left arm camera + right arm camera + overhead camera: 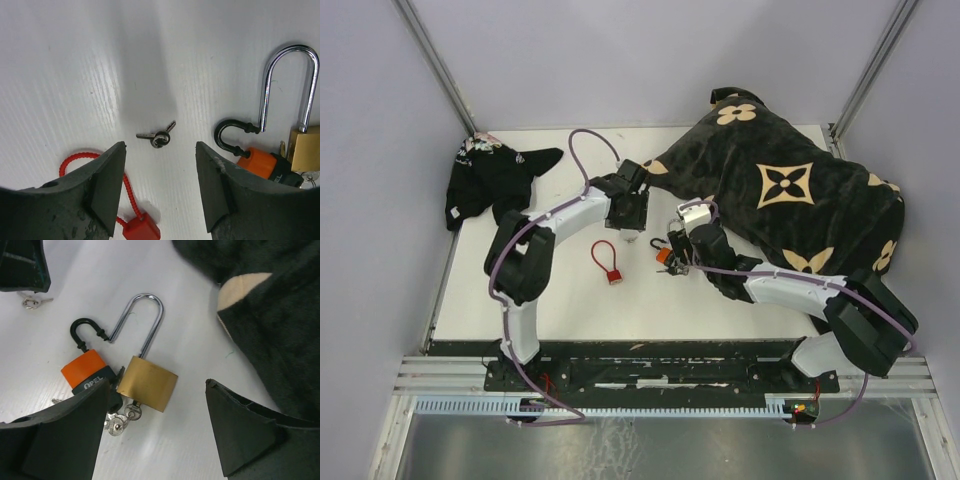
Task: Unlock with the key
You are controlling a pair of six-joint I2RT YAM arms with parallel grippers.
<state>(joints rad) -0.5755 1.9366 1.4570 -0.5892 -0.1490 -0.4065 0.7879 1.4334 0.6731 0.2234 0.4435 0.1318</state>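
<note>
Left wrist view: my left gripper [160, 148] hangs with jaws apart over the small keys [157, 138]; right wrist view: my right gripper [156, 390], jaws spread wide, flanks the brass padlock [148, 382].

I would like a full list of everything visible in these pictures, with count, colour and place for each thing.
brass padlock: 1, gold body, silver shackle, table centre
orange padlock: 1, orange and black, touching the brass one
bunch of keys: 1, silver, at the brass padlock's base
small key ring: 1, silver, alone, left of the padlocks
red cable lock: 1, red, nearer the left arm
blanket: 1, dark with beige flowers, far right
black cloth: 1, far left corner
table: 1, white
left gripper: 1, black, open above the key ring
right gripper: 1, black, open above the padlocks
</note>
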